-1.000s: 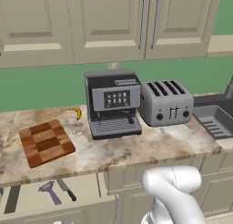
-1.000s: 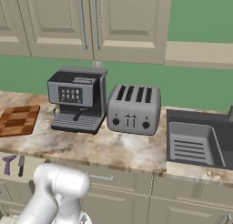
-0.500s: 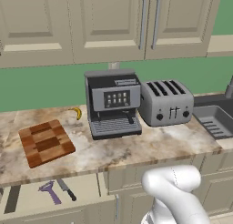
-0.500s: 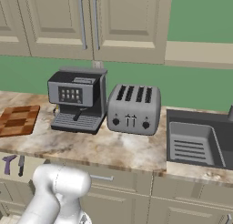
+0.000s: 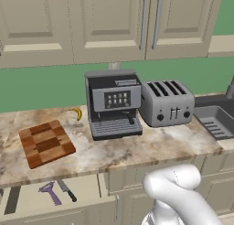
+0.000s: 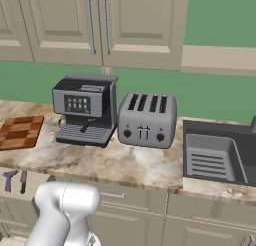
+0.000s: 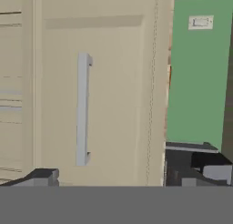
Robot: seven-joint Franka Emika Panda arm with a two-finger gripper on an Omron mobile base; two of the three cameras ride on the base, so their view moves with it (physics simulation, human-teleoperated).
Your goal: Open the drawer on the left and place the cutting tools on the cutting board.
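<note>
The wide beige drawer (image 5: 50, 196) stands open, exposing the small purple forked tool (image 5: 49, 193) for picking; the checkered wooden board (image 5: 46, 142) waits near the worktop's left edge. Gripper (image 7: 120, 180) fingers seem spread.

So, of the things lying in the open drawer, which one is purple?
The small forked tool at the middle of the drawer is purple. The knife on its right and the long bar on its left are dark.

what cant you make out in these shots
- Drawer, left base view: its front and left end run off the bottom edge.
- Purple tool: too small to tell its type.
- Dark strip beside it: unidentifiable.
- Sink, right base view: cut off at the right edge.
</note>
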